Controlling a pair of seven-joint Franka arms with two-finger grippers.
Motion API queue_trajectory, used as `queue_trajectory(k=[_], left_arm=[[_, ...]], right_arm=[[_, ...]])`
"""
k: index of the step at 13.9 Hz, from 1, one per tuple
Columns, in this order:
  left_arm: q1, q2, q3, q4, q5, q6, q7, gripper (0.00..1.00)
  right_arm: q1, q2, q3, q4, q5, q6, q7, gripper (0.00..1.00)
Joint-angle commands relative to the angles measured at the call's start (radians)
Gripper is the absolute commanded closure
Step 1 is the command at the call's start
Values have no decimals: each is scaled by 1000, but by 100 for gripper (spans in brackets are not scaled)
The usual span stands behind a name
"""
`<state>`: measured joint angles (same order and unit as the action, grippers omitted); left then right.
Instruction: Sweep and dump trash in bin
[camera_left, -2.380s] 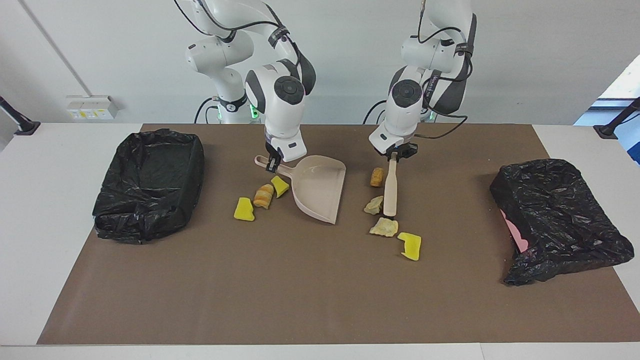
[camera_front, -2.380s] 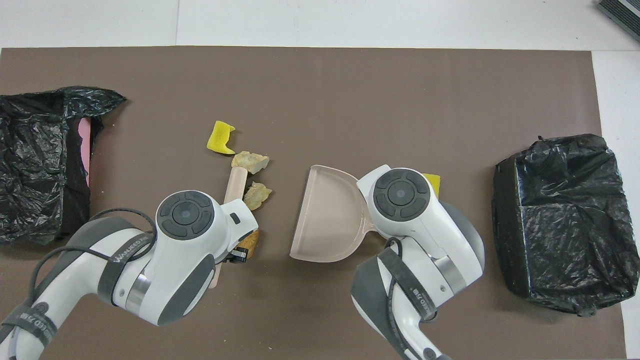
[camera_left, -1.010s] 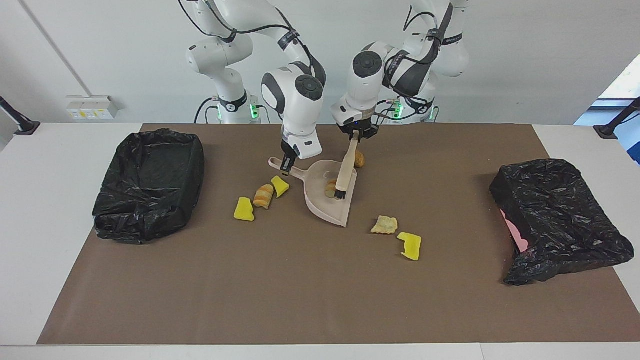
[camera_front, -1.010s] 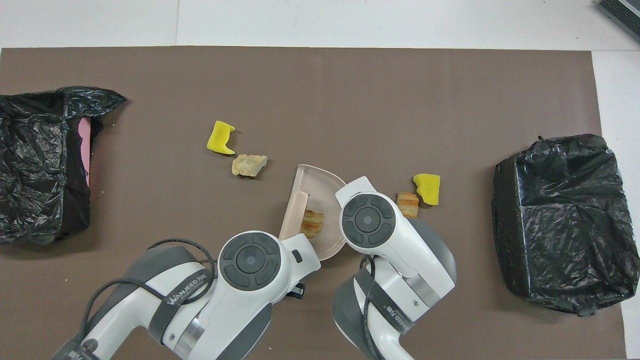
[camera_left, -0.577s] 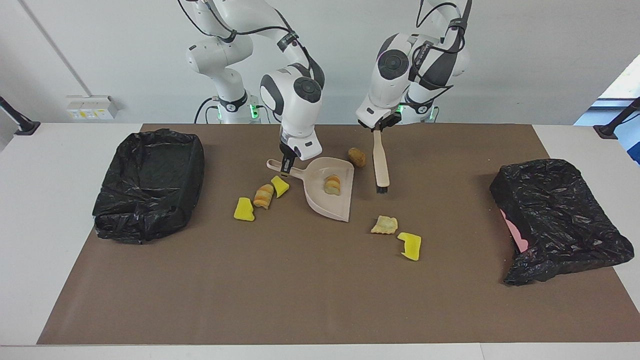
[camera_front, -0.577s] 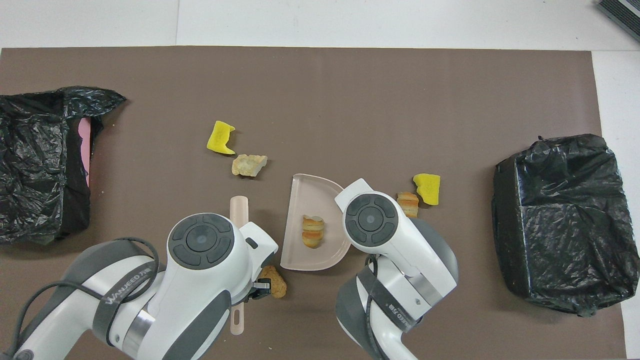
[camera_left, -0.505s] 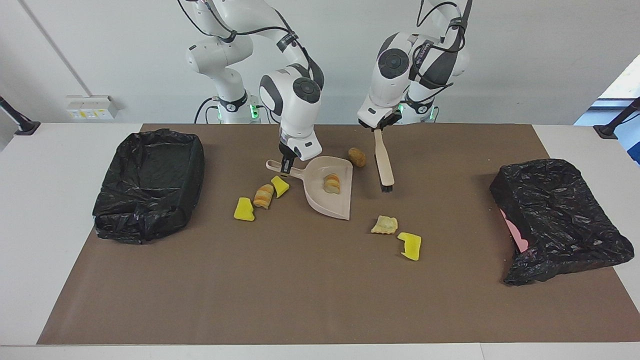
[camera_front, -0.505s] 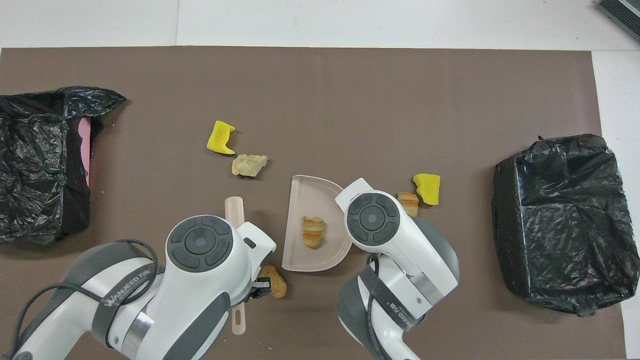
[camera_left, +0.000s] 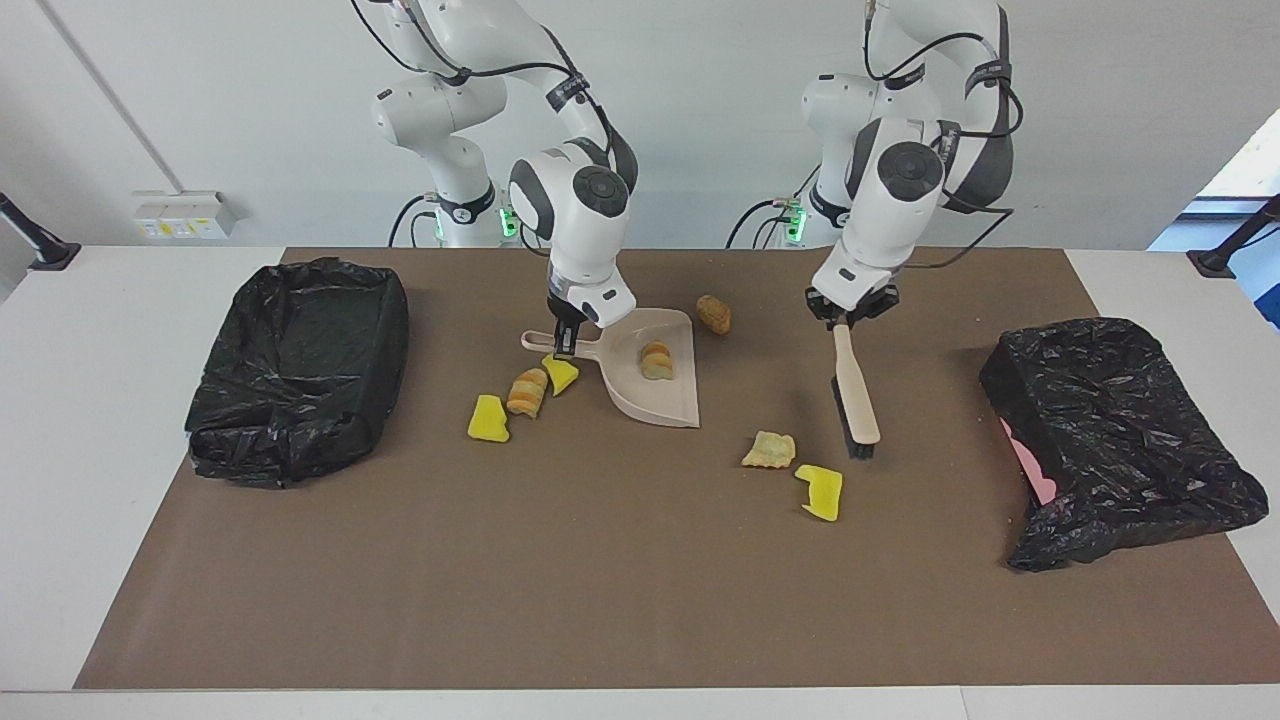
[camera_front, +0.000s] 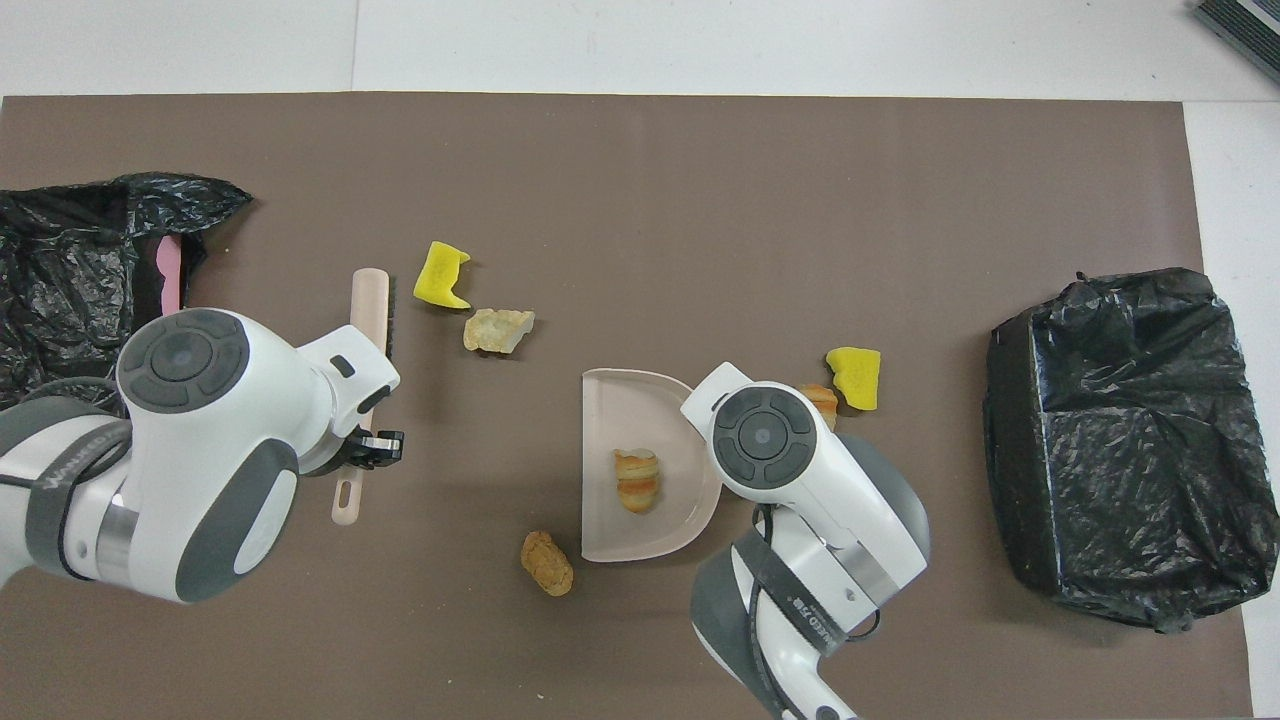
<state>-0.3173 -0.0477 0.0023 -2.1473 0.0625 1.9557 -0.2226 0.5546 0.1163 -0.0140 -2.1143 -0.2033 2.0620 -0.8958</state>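
The brush (camera_left: 853, 395) is held by its handle in the left hand (camera_left: 848, 316), clamped around it, bristle end down by the surface (camera_left: 600, 580). Its long axis runs away from the robots, and the tan scrap (camera_left: 768, 450) and yellow scrap (camera_left: 821, 491) lie just beside its bristle end, on the side toward the dustpan (camera_left: 655, 385). That side-on offset is likely what the next sweep depends on: a stroke across the brush's length would push both toward the dustpan.

The dustpan handle is gripped by the right hand (camera_left: 562, 345), fingers closed on it. One bread lump (camera_left: 656, 360) sits in the dustpan. Another lump (camera_left: 714, 314) lies just beside the dustpan, nearer the robots. Three scraps (camera_left: 522, 393) lie beside the dustpan handle, toward the right arm's bin (camera_left: 300, 365).
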Motion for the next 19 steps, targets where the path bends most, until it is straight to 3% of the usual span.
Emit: queue_trajectory(k=[1, 6, 8, 12, 19], left_arm=[[56, 161, -16, 189, 42, 12, 116, 100], [89, 368, -16, 412, 131, 28, 227, 100], [106, 391, -19, 432, 120, 31, 319, 100], [89, 384, -21, 379, 115, -18, 393, 100], [-8, 264, -28, 180, 62, -58, 408, 100]], right_arm=[[-13, -24, 6, -46, -27, 50, -34, 100], [-25, -21, 6, -47, -18, 64, 0, 100], [-25, -21, 6, -47, -18, 64, 3, 100], [-22, -27, 6, -61, -11, 66, 44, 100], [-22, -29, 6, -64, -11, 69, 48, 100]])
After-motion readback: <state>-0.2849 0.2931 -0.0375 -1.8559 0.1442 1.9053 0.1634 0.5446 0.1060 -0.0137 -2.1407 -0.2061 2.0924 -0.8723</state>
